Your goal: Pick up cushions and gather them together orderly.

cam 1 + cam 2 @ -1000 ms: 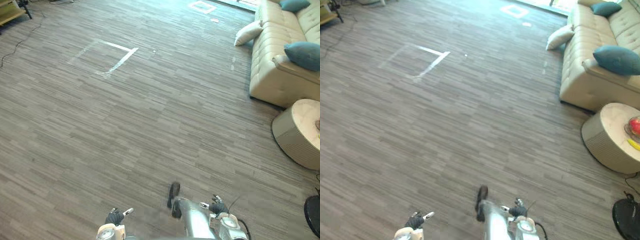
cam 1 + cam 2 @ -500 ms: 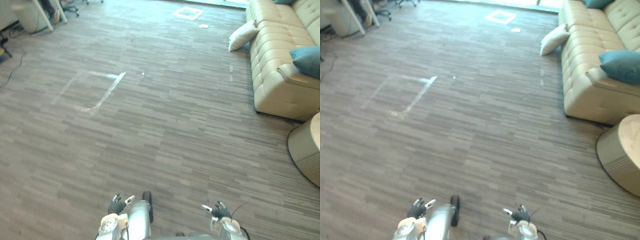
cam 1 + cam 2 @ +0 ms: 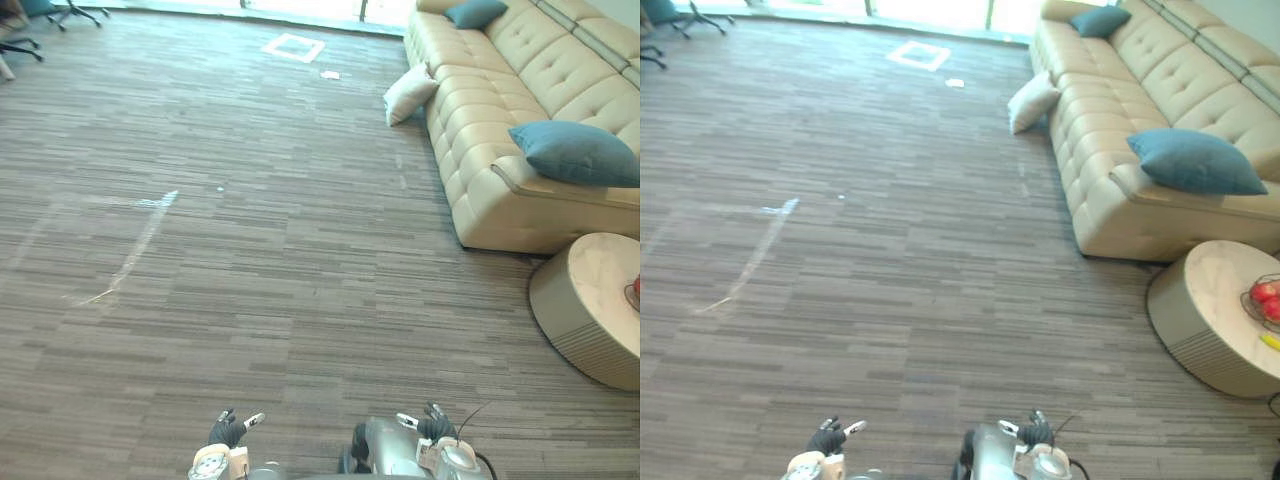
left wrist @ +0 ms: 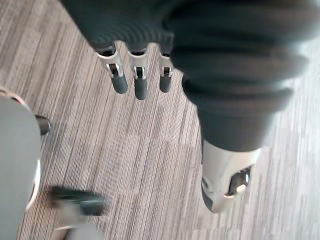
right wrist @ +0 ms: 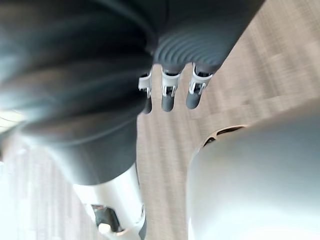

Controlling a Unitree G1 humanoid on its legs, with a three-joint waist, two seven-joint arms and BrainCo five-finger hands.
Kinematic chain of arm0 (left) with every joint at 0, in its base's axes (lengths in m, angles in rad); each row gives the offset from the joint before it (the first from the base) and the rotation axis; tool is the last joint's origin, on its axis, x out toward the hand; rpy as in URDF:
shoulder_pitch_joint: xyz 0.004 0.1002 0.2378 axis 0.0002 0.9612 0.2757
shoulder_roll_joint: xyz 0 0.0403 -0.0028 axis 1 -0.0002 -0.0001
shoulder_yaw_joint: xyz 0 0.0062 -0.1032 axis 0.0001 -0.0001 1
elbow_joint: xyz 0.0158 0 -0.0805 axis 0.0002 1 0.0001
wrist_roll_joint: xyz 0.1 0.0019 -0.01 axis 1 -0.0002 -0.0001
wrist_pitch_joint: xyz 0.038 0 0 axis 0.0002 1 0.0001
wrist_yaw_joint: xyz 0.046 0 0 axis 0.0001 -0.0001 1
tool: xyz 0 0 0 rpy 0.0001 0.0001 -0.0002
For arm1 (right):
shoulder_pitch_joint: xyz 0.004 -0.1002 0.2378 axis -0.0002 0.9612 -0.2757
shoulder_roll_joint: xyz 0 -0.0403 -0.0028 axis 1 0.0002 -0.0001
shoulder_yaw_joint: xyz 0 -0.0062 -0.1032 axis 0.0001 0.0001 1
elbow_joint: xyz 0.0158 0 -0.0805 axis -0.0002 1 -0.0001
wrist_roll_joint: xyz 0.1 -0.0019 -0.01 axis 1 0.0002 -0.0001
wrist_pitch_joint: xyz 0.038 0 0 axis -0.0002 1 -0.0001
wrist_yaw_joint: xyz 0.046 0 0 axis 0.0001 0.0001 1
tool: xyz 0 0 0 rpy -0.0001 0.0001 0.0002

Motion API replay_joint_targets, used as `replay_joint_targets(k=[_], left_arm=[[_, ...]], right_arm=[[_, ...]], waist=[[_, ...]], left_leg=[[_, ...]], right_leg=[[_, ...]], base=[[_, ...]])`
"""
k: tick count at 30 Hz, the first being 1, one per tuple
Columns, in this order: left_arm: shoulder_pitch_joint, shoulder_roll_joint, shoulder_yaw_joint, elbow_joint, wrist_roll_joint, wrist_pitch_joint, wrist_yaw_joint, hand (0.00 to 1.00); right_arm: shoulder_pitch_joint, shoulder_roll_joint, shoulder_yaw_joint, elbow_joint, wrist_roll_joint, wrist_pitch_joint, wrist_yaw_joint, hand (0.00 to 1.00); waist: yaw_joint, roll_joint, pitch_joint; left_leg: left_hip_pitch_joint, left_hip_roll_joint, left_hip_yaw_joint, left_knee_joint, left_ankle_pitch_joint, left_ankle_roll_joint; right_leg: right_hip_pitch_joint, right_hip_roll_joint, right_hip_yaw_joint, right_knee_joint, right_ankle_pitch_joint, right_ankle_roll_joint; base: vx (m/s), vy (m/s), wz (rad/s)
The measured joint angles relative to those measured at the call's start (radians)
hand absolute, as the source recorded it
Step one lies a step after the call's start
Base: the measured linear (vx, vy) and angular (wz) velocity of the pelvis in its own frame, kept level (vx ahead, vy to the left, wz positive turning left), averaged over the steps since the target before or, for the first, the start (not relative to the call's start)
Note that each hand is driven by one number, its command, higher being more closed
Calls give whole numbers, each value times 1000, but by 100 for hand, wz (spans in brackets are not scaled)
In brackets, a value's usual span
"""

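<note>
1. The left hand [image 3: 228,432] is seen at the bottom edge of the head views, low over the wood-patterned floor [image 3: 300,260]. In its wrist view the fingers [image 4: 134,82] are hung straight and loosely apart, and nothing is held.
2. The right hand [image 3: 432,425] is seen level with it, further to the right. Its fingers [image 5: 169,95] are likewise extended and relaxed, and nothing is grasped.
3. Faint pale tape lines [image 3: 135,250] are marked on the floor ahead of the hands, towards the left.
4. A round beige table [image 3: 570,320] is placed on the right, near the closest end of a cream sofa [image 3: 480,190]. A bowl of red fruit [image 3: 1265,298] is set on the table's top.
5. The sofa is laid along the right side and runs away from the robot.
6. 1 teal cushion [image 3: 578,153] is rested on the sofa's near end, by the armrest.
7. Further along, a cream cushion [image 3: 410,93] is stood on the floor, leaned against the sofa's front.
8. A 2nd teal cushion [image 3: 474,12] is laid at the sofa's far end.
9. The 3 cushions are kept well apart from each other and from both hands.
10. Beyond the cream cushion, a white tape square [image 3: 293,47] and a small white scrap [image 3: 330,74] are seen on the floor.
</note>
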Motion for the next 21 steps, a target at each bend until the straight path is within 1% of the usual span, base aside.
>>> replay_joint_targets(k=[1,2,3,4,5,6,7,8,9,10,11,12,13,14,15,16,17,18,19,20,21], left_arm=[[3,2,1,2,1,1,0,0],[4,-16,7,8,9,1,-1,0],[2,-23,12,5,10,-1,-2,0],[-3,-40,17,3,11,-2,-2,0],[-3,-58,31,5,11,-1,-2,0],[-3,-68,45,2,12,0,-3,0],[-3,-70,51,2,14,-1,-3,0],[-3,-66,52,0,18,-2,-2,0],[-4,-56,53,-9,17,-5,-2,0],[-4,-46,53,-33,17,-6,-3,0],[-4,-40,51,-49,16,-7,-4,0],[-4,-39,50,-67,9,-9,-3,0],[-4,-39,50,-77,8,-10,-4,0],[-5,-41,48,-89,8,-13,-4,0],[-5,-44,43,-95,8,-19,-2,0],[-4,-47,42,-96,8,-22,-1,0],[-3,-52,41,-97,9,-25,-1,0],[-1,-52,41,-97,10,-25,0,0],[0,-46,41,-103,12,-27,-1,0],[-3,-37,41,-107,26,-26,-1,0],[-4,-34,41,-108,29,-27,-1,0]], right_arm=[[5,0,0,-1,1,-1,2,0],[-4,-15,-9,-1,0,-2,3,0],[-6,-20,-9,0,-2,1,3,0],[-9,-20,-16,-1,-2,1,6,0],[-10,-27,-15,-1,-2,4,5,0],[-10,-28,-13,-2,-2,7,6,0],[-13,-38,-12,4,-1,17,0,0],[-10,-34,-12,5,0,23,-2,0],[-6,-25,-12,6,0,24,-3,0],[0,-16,-12,7,0,25,-3,0],[-1,-15,-11,8,0,27,-3,0],[-7,-15,-10,8,0,27,-3,0],[-14,-15,-11,8,0,28,-3,0],[-13,-17,-11,8,0,28,-5,0],[-11,-21,-11,8,-1,28,-7,0],[-10,-23,-9,8,-1,28,-9,0],[-6,-25,2,8,-2,28,-13,0],[-6,-22,20,8,-3,27,-14,0],[-11,-9,33,8,-4,26,-16,0],[-9,3,37,7,-5,21,-13,0],[-3,13,37,8,-6,19,-12,0]], waist=[[-5,2,-4],[-9,33,-16],[-3,53,-26],[0,73,-24],[-5,86,-20],[-5,99,-13],[1,114,-2],[3,117,4],[10,104,12],[14,80,17],[22,71,18],[28,65,20],[32,64,21],[41,63,23],[46,63,22],[49,65,22],[66,70,13],[76,59,2],[75,41,-11],[63,23,-21],[70,12,-25]], left_leg=[[29,2,-28,5,-3,-30],[44,34,-70,36,-2,-46],[30,49,-85,75,14,-74],[-18,59,-111,204,65,-144],[-92,66,-141,373,164,-170],[-138,77,-153,492,250,-198],[-221,119,-157,710,245,-223],[-273,149,-134,834,190,-204],[-317,165,-112,900,141,-190],[-388,165,-84,913,96,-170],[-449,161,-64,890,63,-152],[-524,152,-38,820,35,-133],[-562,141,-22,749,24,-127],[-606,111,5,570,29,-121],[-622,79,19,382,70,-125],[-623,67,24,276,110,-133],[-625,60,25,161,241,-131],[-624,43,28,174,304,-100],[-642,16,31,216,275,-60],[-673,8,35,288,208,-23],[-669,-1,44,326,163,-11]], right_leg=[[5,10,30,-5,105,-39],[-4,33,40,70,127,-85],[-8,38,35,105,98,-98],[2,42,21,142,45,-106],[36,49,24,142,0,-103],[74,62,29,121,-14,-107],[164,94,38,66,-26,-119],[238,111,48,20,-35,-124],[315,116,55,-21,-42,-124],[399,115,67,-80,-46,-125],[450,114,81,-124,-51,-120],[495,109,96,-166,-61,-107],[515,104,103,-180,-67,-100],[545,85,118,-196,-89,-83],[569,65,131,-208,-122,-70],[585,57,141,-212,-138,-62],[616,47,166,-225,-167,-42],[625,28,187,-225,-189,-30],[625,-2,192,-208,-211,-18],[593,-21,197,-136,-217,3],[549,-38,218,-7,-239,39]], base=[[826,-192,28],[703,-171,15],[686,-162,6],[652,-172,-4],[656,-162,-5],[657,-114,-19],[661,-64,-24],[642,-53,-27],[588,-66,-15],[520,-68,-18],[579,-51,-24],[454,-6,-28],[450,68,-31],[448,130,-30],[455,156,-32],[458,197,-43],[521,245,-52],[680,315,-47],[741,298,-22],[633,230,-9],[618,210,-3]])
